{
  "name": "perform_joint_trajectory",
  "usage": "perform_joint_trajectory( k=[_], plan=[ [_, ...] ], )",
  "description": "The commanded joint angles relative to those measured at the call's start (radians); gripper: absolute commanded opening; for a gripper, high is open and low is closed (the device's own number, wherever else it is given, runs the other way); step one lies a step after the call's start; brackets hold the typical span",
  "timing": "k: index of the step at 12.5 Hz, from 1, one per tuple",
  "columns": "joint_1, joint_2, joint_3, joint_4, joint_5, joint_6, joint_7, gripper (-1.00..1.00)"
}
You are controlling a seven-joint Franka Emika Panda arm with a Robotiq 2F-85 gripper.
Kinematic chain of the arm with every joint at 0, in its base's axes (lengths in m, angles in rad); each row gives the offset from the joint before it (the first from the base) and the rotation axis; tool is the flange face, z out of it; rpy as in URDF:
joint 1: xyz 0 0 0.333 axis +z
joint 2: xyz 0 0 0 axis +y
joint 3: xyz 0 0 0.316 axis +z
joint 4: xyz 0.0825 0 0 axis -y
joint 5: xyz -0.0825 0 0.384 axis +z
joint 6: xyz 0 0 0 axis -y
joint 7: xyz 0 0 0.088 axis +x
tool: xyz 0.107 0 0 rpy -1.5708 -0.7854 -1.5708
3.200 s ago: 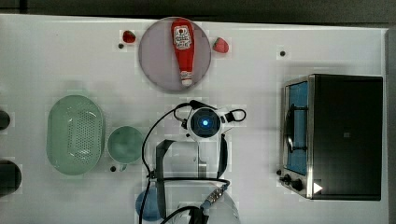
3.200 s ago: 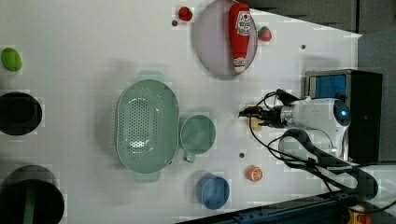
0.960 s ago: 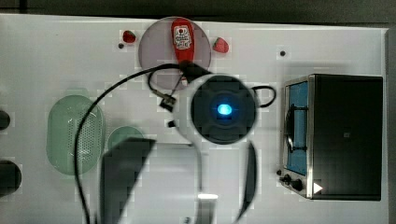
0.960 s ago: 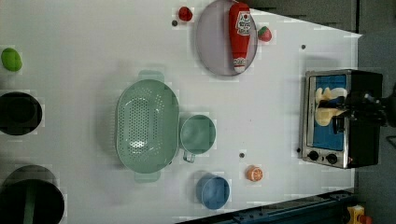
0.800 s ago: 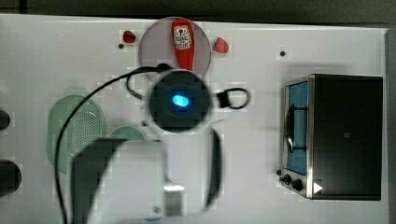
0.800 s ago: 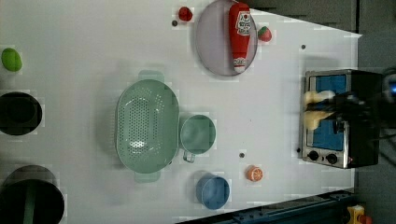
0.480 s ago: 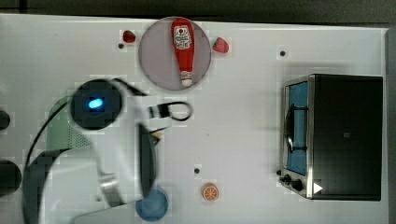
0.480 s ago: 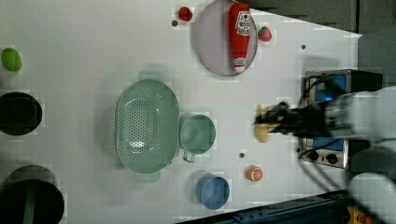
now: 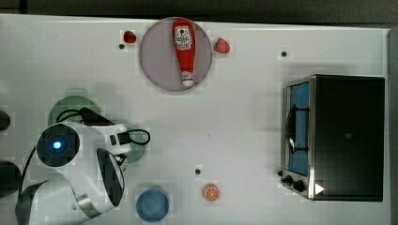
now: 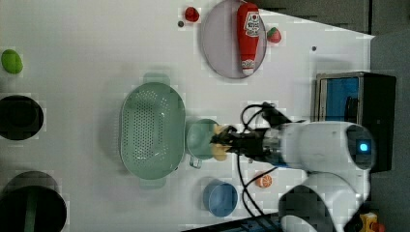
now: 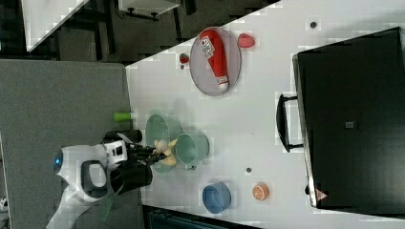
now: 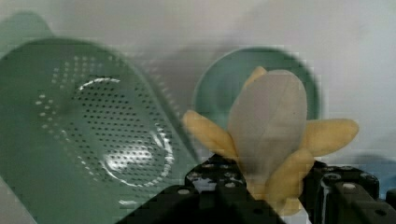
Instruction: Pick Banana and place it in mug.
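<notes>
Jaws part-open, clamped on peeled banana [image 12: 271, 135] above mug [image 10: 199, 139].

We can read no words, brand names or numbers anywhere. The ketchup bottle [image 9: 183, 49] lying on the round plate [image 9: 155, 65] carries a white label [image 9: 182, 36] near its base end, but we find its print illegible. On the toaster oven [image 9: 345, 136], at the corner nearest the orange slice [image 9: 211, 192], we make out a small white triangular mark [image 9: 319, 188]; in the right view a similar red-edged triangle [image 11: 320, 194] sits there.
</notes>
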Motion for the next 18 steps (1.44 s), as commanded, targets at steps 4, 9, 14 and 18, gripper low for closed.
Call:
perform_joint_trajectory(
  k=[4,9,14,18],
  plan=[
    [-0.026,0.107,-0.042,-0.016,-0.007,0.121,0.127,0.22],
    [-0.027,0.100,-0.045,-0.008,-0.007,0.138,0.127,1.00],
    [-0.050,-0.092,-0.111,0.108,-0.007,-0.120,0.087,1.00],
    [-0.074,-0.220,-0.270,0.319,-0.020,-0.470,-0.092,1.00]
  ],
)
